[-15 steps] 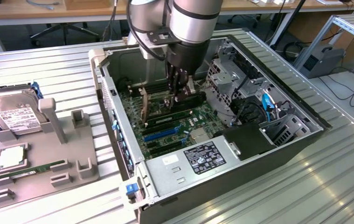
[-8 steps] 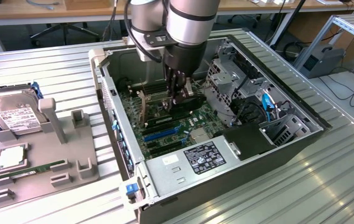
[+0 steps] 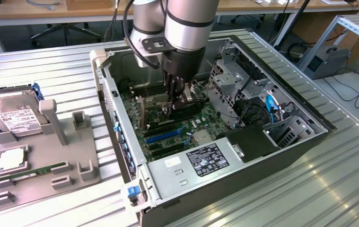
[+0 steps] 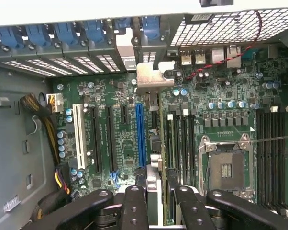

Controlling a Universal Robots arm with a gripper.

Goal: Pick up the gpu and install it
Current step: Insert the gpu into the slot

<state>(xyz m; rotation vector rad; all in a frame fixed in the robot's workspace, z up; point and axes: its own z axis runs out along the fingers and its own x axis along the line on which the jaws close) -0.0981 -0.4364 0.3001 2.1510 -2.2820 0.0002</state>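
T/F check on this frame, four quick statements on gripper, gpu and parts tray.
1. The gripper is inside the PC case, above the motherboard. True.
2. The gpu lies on the grey tray. False: it stands on edge between the gripper's fingers, over the motherboard.
3. The hard drive sits in the tray. True.
4. The CPU socket holds a cooler. False: it is bare.

My arm [image 3: 188, 23] is built of thick silver-grey tubes ringed by black bands, with a black cable running down beside it. Lower, a dark cylinder leads into the hand [image 4: 156, 201]: matte black linkage bars, each set with round silver screws and pivots.
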